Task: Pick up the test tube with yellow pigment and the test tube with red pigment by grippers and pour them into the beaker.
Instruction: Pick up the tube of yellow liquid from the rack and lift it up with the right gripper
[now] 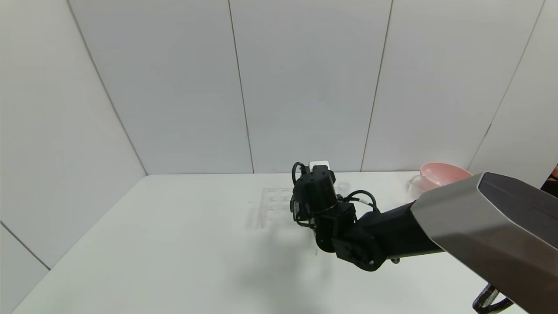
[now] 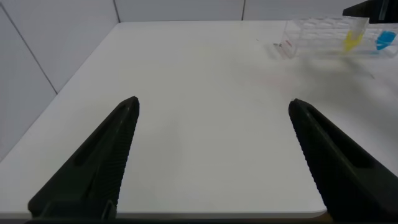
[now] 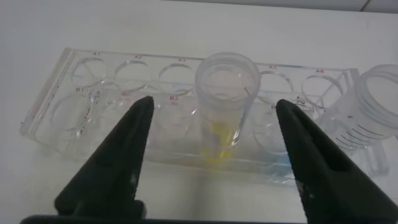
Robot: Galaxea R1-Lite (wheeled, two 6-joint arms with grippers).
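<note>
Right gripper [image 3: 211, 155] fingers wide, one each side of yellow tube [image 3: 225, 106] in rack [image 3: 62, 106]. Next I squeeze, lift straight.

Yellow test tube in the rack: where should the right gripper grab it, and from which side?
Grip the test tube with yellow pigment on its upper wall, just under the open rim; only that part stands clear above the clear rack. Come from the front, tilted slightly down, one finger on each side. It stands upright, and the right gripper already straddles it with jaws open, not touching. Mind the neighbouring tube close beside it.
</note>
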